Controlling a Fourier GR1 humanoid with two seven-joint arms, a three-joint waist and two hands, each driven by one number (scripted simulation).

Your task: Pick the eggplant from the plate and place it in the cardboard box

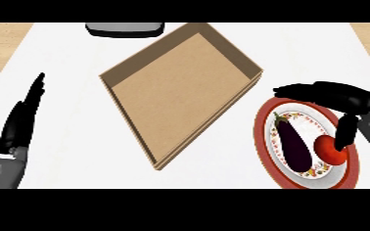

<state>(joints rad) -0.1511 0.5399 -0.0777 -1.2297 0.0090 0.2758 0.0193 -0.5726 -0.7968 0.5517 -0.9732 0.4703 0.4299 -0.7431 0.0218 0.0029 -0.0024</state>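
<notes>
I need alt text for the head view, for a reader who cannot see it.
A dark eggplant lies on a red-rimmed plate beside a red tomato, with the robot's right hand over the plate's far side. An empty cardboard box sits to the left, and the open left hand rests at the left edge.

Black left hand; grey forearm.

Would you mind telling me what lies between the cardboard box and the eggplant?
In the head view, only bare white counter and the plate's red rim separate the cardboard box from the eggplant.
</notes>
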